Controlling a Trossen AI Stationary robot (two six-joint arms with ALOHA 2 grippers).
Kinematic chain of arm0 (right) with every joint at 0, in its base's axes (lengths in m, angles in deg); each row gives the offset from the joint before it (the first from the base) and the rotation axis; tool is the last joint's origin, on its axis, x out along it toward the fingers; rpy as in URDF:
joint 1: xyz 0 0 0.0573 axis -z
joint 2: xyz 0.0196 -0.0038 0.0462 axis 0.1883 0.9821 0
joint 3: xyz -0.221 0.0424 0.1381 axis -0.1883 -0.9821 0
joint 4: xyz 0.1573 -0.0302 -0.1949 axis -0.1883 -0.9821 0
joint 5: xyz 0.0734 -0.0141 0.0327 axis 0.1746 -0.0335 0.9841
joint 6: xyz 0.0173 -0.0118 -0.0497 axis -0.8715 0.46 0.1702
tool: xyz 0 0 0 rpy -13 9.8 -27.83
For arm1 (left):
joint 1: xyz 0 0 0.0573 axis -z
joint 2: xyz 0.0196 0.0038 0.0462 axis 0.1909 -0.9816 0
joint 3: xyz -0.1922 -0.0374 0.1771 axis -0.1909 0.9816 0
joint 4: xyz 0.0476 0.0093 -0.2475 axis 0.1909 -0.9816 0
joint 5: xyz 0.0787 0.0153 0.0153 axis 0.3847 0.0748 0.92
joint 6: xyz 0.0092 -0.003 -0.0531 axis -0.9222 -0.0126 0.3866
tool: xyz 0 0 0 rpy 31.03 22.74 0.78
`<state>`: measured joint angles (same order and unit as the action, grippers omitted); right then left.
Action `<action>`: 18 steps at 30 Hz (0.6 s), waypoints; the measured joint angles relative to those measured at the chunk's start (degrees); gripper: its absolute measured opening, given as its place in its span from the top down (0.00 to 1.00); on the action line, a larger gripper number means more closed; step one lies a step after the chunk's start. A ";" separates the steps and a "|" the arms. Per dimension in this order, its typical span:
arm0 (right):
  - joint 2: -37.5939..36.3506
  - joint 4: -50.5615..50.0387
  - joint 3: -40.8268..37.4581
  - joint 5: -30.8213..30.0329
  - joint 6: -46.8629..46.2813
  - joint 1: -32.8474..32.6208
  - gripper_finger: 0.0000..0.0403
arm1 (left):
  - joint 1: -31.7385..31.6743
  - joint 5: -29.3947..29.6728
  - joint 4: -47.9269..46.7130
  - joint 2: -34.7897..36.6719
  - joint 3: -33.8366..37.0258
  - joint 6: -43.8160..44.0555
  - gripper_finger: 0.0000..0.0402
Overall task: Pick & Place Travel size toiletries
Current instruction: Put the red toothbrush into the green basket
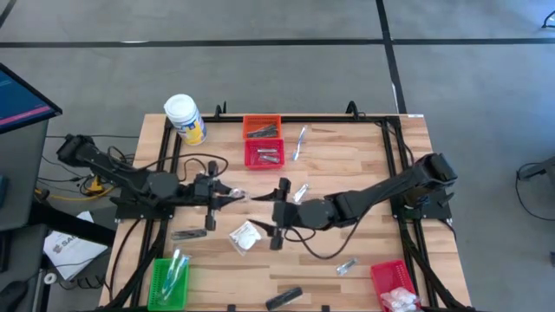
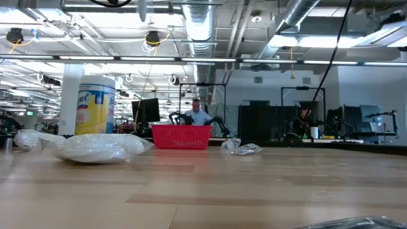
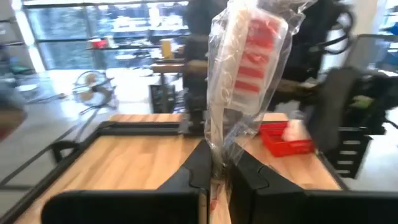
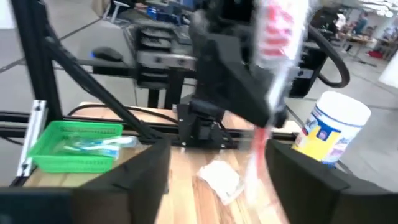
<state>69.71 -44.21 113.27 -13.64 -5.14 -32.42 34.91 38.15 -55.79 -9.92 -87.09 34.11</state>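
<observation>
- Nearest the left wrist camera, the left gripper (image 3: 214,177) has its 2 jaws pinched shut on the bottom edge of a clear-plastic stick packet (image 3: 245,68) (red and white inside), which stands upright above the jaws.
- From above, the left gripper (image 1: 232,194) sits mid-desk, facing the right gripper (image 1: 279,211) close by.
- Right gripper jaws are spread apart with nothing gripped; in the right wrist view the packet (image 4: 273,56) hangs between them, off the desk (image 1: 347,165).
- White packet (image 1: 244,236) lies flat just beside the right gripper.
- Other toiletries rest in the green basket (image 1: 170,279), orange basket (image 1: 262,127) and 2 red baskets (image 1: 264,154).
</observation>
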 joint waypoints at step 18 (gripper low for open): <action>-5.52 -9.73 0.04 -0.18 1.24 -0.51 0.15 | 8.06 7.58 -36.18 4.42 -6.44 36.43 0.97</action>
<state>64.20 -53.94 113.31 -13.83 -3.90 -32.93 42.98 45.74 -91.97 -5.51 -93.53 70.54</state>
